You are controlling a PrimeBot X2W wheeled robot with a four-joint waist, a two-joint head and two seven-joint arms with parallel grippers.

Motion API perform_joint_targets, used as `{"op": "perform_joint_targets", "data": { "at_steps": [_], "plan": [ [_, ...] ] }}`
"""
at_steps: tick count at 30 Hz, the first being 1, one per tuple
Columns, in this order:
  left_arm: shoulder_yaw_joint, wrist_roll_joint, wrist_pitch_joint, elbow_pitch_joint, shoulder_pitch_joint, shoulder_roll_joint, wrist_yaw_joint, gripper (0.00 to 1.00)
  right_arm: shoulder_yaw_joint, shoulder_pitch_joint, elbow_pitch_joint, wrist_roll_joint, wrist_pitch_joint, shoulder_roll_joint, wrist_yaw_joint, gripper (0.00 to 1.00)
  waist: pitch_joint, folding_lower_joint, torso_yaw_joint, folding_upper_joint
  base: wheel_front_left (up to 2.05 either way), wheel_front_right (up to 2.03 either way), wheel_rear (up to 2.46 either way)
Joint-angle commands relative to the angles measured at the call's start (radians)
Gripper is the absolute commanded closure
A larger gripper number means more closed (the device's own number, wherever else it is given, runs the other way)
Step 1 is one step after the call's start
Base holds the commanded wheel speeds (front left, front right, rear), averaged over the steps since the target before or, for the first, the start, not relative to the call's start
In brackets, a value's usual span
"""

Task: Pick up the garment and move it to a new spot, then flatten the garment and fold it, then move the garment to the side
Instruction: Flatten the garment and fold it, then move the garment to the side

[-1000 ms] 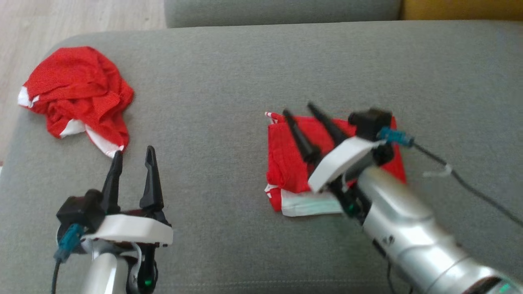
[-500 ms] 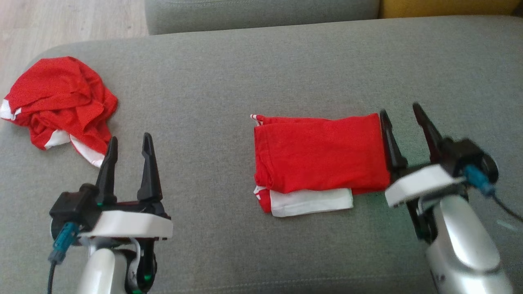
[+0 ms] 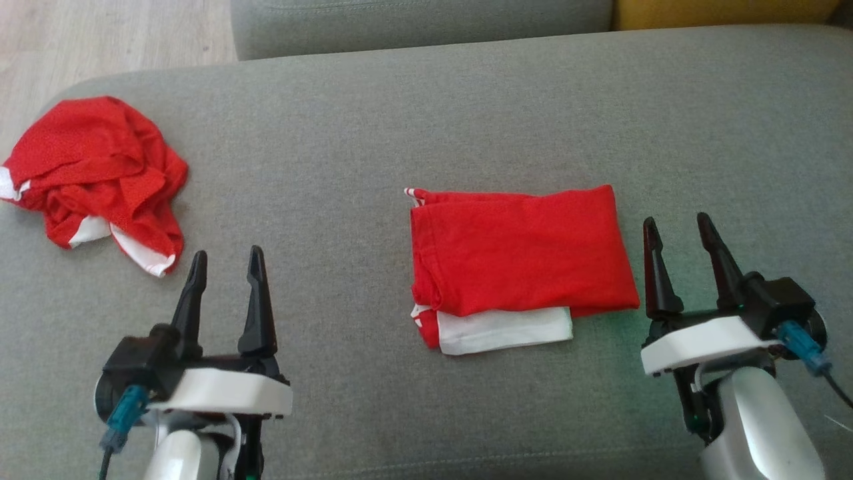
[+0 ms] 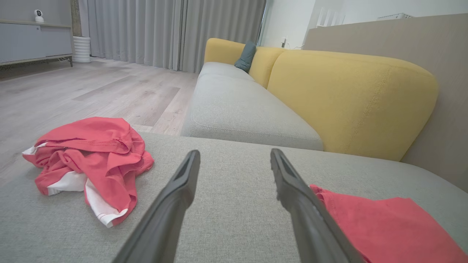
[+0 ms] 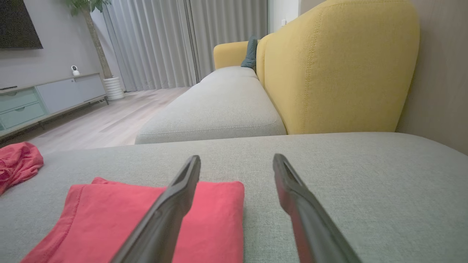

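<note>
The folded red garment point(image 3: 520, 260) is lying flat as a neat rectangle on the grey sofa seat point(image 3: 400, 120), right of the middle in the head view, with a white layer peeking out along its near edge. The right tool point(image 3: 674, 218) is hovering just beside the garment's right edge, apart from it, its two dark fingers standing spread and holding nothing. In the right wrist view the left finger is showing in front of the red cloth while the other is showing over bare grey fabric. The left tool point(image 3: 226, 251) is resting low at the near left, fingers likewise spread and empty. A crumpled red garment point(image 3: 93, 167) with white trim is sitting in a heap at the seat's far left corner, well apart from the folded one. A yellow backrest point(image 5: 329, 65) is rising behind the seat
</note>
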Motion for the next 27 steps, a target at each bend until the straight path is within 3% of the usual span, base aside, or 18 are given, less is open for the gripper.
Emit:
{"op": "perform_joint_targets", "data": {
  "at_steps": [1,13,27],
  "plan": [
    [0.030,0.003,-0.005,-0.030,-0.037,0.005,0.002,0.00,0.026,-0.022,-0.040,0.013,-0.011,0.004,-0.001,0.00,-0.001,0.0000,0.001,0.0000,0.00,0.00,0.00],
    [0.023,0.003,-0.005,-0.023,-0.048,0.005,-0.001,0.00,0.019,-0.037,-0.026,0.082,-0.011,0.004,-0.001,0.00,0.016,0.0000,0.012,0.0000,0.00,0.00,0.00],
    [-0.002,0.011,-0.005,0.004,-0.097,0.005,-0.022,0.00,0.059,-0.170,0.303,0.273,0.028,0.004,-0.001,0.00,0.100,0.0000,0.055,0.0000,0.00,0.00,0.00]
  ]
}}
